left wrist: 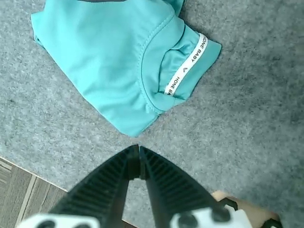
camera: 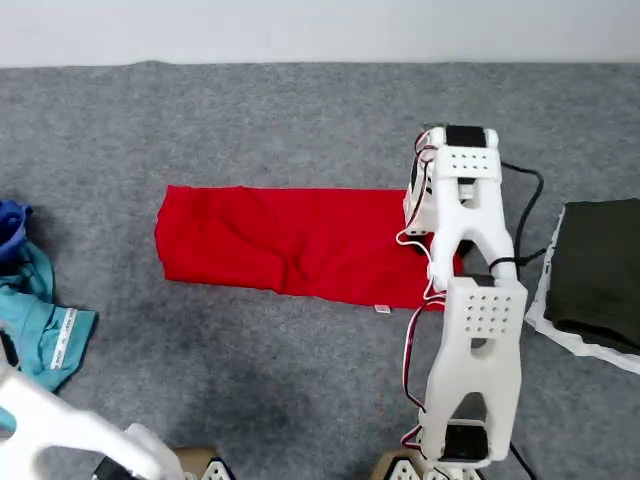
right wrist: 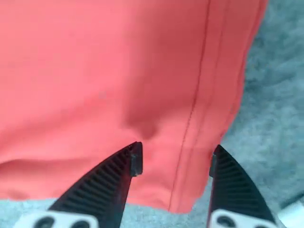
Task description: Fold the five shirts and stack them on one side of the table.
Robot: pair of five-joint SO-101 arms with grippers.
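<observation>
A red shirt (camera: 290, 240) lies folded into a long strip across the middle of the grey table. My right gripper (right wrist: 175, 164) is open right over the strip's right end, its fingers (right wrist: 135, 159) straddling the red shirt (right wrist: 118, 85) near its hem. In the high view that arm (camera: 465, 250) covers the strip's right end. A teal shirt (left wrist: 118, 61) lies crumpled at the table's left edge, teal shirt (camera: 40, 320) beside a blue one (camera: 10, 225). My left gripper (left wrist: 139, 159) is shut and empty, just short of the teal shirt's edge.
A dark green folded shirt (camera: 598, 270) rests on a white one (camera: 560, 335) at the right edge. The left arm's white link (camera: 60, 425) sits at the front left corner. Grey felt (camera: 250, 370) lies bare in front of the red strip; a table edge (left wrist: 19, 185) shows near the left gripper.
</observation>
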